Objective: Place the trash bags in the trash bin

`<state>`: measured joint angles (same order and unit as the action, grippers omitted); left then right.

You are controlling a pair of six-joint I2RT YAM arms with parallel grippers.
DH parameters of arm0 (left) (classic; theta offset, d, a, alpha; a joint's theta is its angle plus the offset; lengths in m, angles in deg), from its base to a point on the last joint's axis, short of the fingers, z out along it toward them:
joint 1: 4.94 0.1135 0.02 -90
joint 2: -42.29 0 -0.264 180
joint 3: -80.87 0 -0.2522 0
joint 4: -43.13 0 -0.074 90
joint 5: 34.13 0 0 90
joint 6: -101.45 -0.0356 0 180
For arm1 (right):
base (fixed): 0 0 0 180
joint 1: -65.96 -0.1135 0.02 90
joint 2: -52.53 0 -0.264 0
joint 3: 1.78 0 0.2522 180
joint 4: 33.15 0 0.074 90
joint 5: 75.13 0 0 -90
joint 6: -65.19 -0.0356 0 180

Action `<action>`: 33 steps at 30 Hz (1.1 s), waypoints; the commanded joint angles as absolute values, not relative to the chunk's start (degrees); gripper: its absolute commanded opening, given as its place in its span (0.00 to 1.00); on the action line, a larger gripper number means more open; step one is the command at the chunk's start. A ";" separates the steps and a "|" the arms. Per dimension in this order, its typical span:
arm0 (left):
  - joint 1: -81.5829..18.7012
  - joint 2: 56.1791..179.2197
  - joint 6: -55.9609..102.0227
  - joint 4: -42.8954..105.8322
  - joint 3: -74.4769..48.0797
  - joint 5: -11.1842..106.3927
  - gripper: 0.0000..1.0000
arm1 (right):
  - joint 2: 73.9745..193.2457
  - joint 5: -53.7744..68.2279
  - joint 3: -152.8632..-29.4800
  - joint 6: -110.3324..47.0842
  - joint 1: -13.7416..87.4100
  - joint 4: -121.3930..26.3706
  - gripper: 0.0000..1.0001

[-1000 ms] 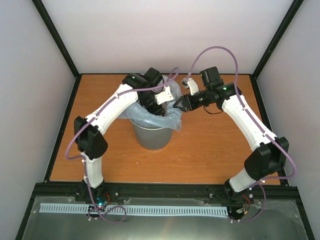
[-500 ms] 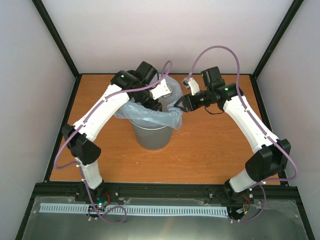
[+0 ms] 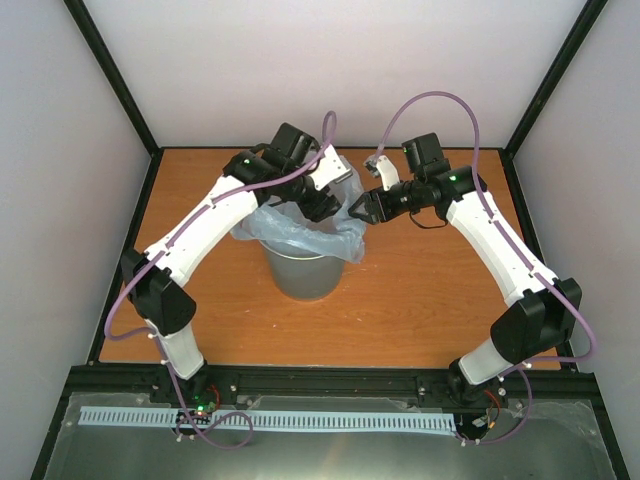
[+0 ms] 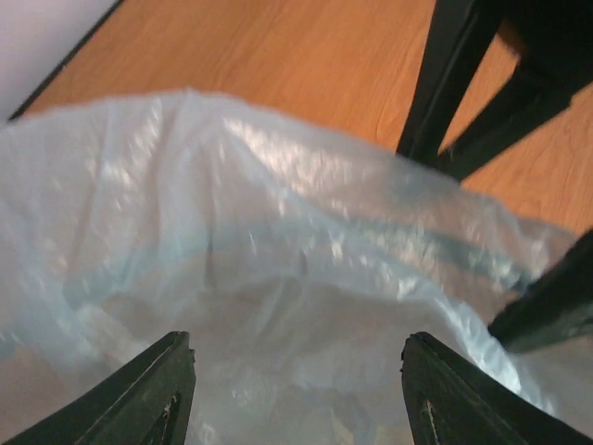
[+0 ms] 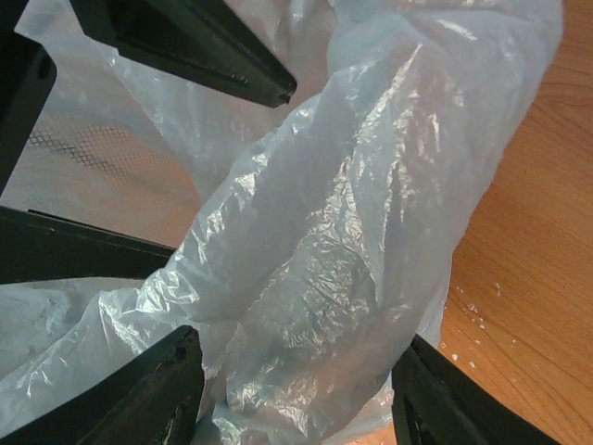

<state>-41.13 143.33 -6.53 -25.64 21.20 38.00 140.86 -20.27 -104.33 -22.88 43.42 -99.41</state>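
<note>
The grey trash bin (image 3: 305, 277) stands mid-table with a pale blue translucent trash bag (image 3: 296, 231) draped over its rim. My left gripper (image 3: 324, 207) hovers over the far side of the bin's mouth. In the left wrist view the left gripper (image 4: 301, 375) is open, fingers wide apart above the bag film (image 4: 269, 232) with nothing pinched. My right gripper (image 3: 355, 212) is at the bin's right rim. In the right wrist view the right gripper (image 5: 296, 394) is open, and a thick crumpled fold of the bag (image 5: 352, 222) runs between its spread fingers.
The orange tabletop (image 3: 420, 290) surrounds the bin, bounded by a black frame and white walls. The two grippers sit close together over the bin: the left one's fingers (image 5: 199, 51) show in the right wrist view, and the right one's fingers (image 4: 454, 83) in the left wrist view.
My left arm has swung back and out from the bin's mouth toward its far rim, and its jaws have widened. The right arm has not moved.
</note>
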 commanded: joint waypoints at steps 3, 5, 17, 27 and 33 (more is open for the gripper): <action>-40.19 137.54 0.85 -8.34 17.01 29.43 0.62 | 139.12 -19.62 -105.42 -21.60 43.21 -100.51 0.56; -39.50 132.97 3.00 0.62 8.85 26.71 0.63 | 139.15 -19.58 -105.54 -20.98 43.24 -101.12 0.56; -38.56 131.90 16.52 22.93 0.50 29.82 0.86 | 138.71 -19.39 -109.91 -19.56 45.10 -103.56 0.68; -31.31 134.04 14.01 21.04 15.68 27.61 0.91 | 137.17 -24.89 -110.96 -20.13 50.76 -104.57 0.71; -19.02 128.73 11.54 5.25 17.22 32.85 0.90 | 136.72 -17.61 -108.75 -19.70 53.74 -102.39 0.71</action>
